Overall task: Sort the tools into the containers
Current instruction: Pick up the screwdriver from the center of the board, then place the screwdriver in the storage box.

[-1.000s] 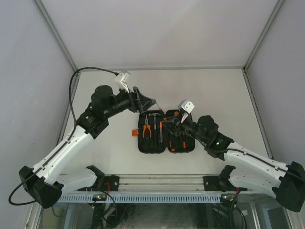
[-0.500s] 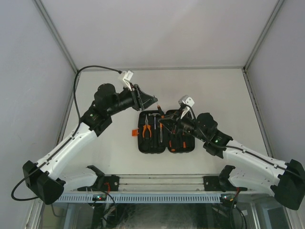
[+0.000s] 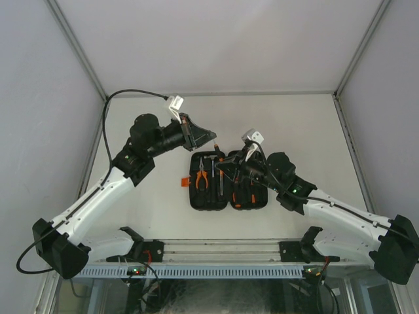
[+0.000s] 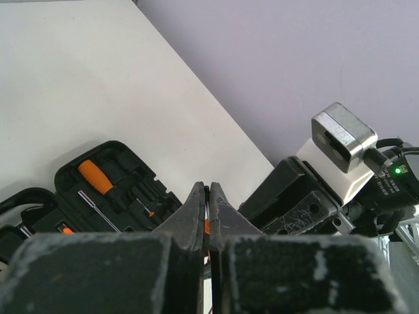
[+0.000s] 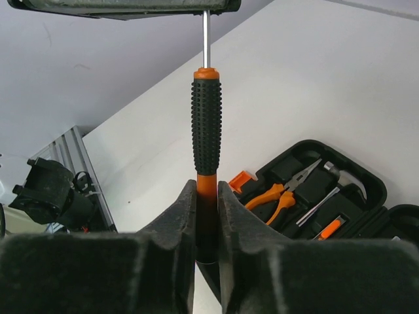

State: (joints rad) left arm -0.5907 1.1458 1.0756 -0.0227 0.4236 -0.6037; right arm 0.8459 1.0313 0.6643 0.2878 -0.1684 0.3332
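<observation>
R gripper [image 5: 207, 188]: screwdriver [image 5: 206, 124], shaft toward L gripper [image 4: 206, 191]

Top cam: bright, even diffuse light, only faint soft shadows under arms [image 3: 98, 203]; white matte tabletop [image 3: 294, 131] nr blown out, black plastic clamshell tool case [image 3: 196, 201] reads dark w/ little detail. Wrist cams: left gripper [image 4: 207, 190] and right gripper [image 5: 207, 188] soft/out of focus at frame bottom, bg sharper. Thin glare line on steel shaft of orange-and-black knurled screwdriver [image 5: 206, 118]; small green status LED [image 4: 397, 171] blooms slightly.
</observation>
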